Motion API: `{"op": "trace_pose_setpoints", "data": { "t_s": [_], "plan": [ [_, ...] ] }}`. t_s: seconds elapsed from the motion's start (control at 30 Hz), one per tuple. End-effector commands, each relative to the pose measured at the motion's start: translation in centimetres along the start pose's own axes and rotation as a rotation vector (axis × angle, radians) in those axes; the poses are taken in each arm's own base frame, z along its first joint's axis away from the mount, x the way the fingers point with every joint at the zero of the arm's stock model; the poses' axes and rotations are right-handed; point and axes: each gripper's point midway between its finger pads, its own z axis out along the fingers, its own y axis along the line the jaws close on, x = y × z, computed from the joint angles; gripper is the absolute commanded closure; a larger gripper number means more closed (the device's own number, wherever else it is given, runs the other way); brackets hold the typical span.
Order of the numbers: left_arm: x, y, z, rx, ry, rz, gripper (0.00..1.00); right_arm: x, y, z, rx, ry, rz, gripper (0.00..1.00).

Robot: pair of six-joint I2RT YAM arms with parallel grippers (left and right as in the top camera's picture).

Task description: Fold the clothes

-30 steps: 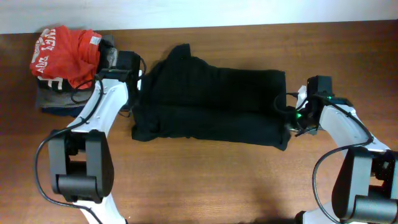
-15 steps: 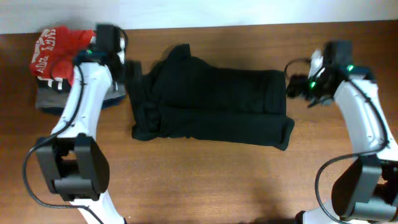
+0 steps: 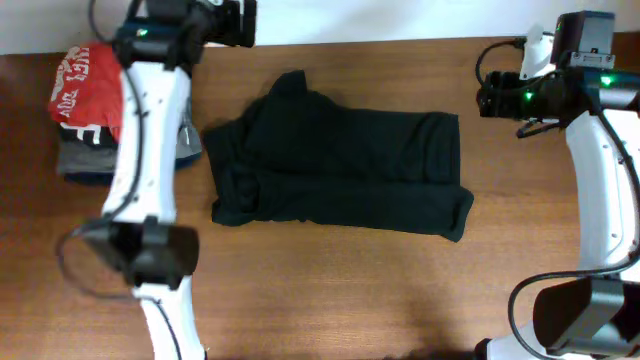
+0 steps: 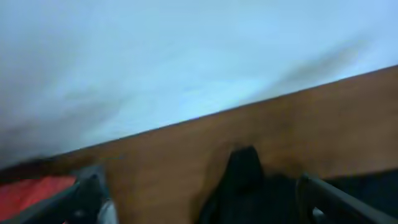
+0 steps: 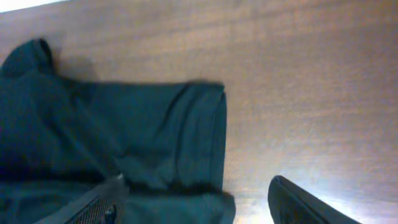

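Brown wood-grain table (image 3: 330, 290) w/ plain white wall (image 4: 186, 50) along far edge; some glare on wood.

The brown wooden surface (image 3: 330, 290) carries a folded black soft-fabric garment (image 3: 340, 170) at its middle and a pile of grey and navy folded garments (image 3: 80, 163) near its left end.

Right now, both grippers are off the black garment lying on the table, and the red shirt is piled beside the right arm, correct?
Not quite. The overhead view shows the red shirt piled beside the left arm, not the right. The rest holds: the left gripper and right gripper are both off the black garment, which lies on the table.
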Motion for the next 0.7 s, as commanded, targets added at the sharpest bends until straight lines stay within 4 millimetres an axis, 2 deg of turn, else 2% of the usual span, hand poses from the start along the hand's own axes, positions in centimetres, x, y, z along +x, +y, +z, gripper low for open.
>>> {"op": "trace_pose_setpoints", "data": {
  "t_s": [0.0,0.1,0.23,0.33,0.37,0.53,0.67],
  "plan": [
    [4.8,-0.7,8.1,0.052,0.114,0.015,0.01,0.3,1.4,-0.7,-0.034,0.013,-0.048,0.24],
    [8.0,-1.8,12.3,0.111,0.165,0.008,0.01,1.0,1.8,-0.6,-0.034,0.042,-0.054,0.25],
    [10.6,-2.7,15.6,0.126,0.194,0.013,0.01,1.5,1.9,-0.4,-0.035,0.06,-0.053,0.26],
    [11.8,-3.8,17.3,0.146,0.2,0.02,0.01,2.1,1.7,-0.3,-0.032,0.081,-0.049,0.26],
    [12.7,-4.8,18.2,0.165,0.212,0.026,0.02,2.5,1.7,-0.1,-0.031,0.094,-0.047,0.26],
    [15.6,-7.9,20.1,0.211,0.264,0.075,0.02,2.9,1.3,0.2,-0.013,0.112,-0.048,0.27],
    [17.2,-9.2,21.1,0.206,0.292,0.107,0.04,2.9,1.2,0.2,-0.007,0.113,-0.053,0.27]
  ]
}}
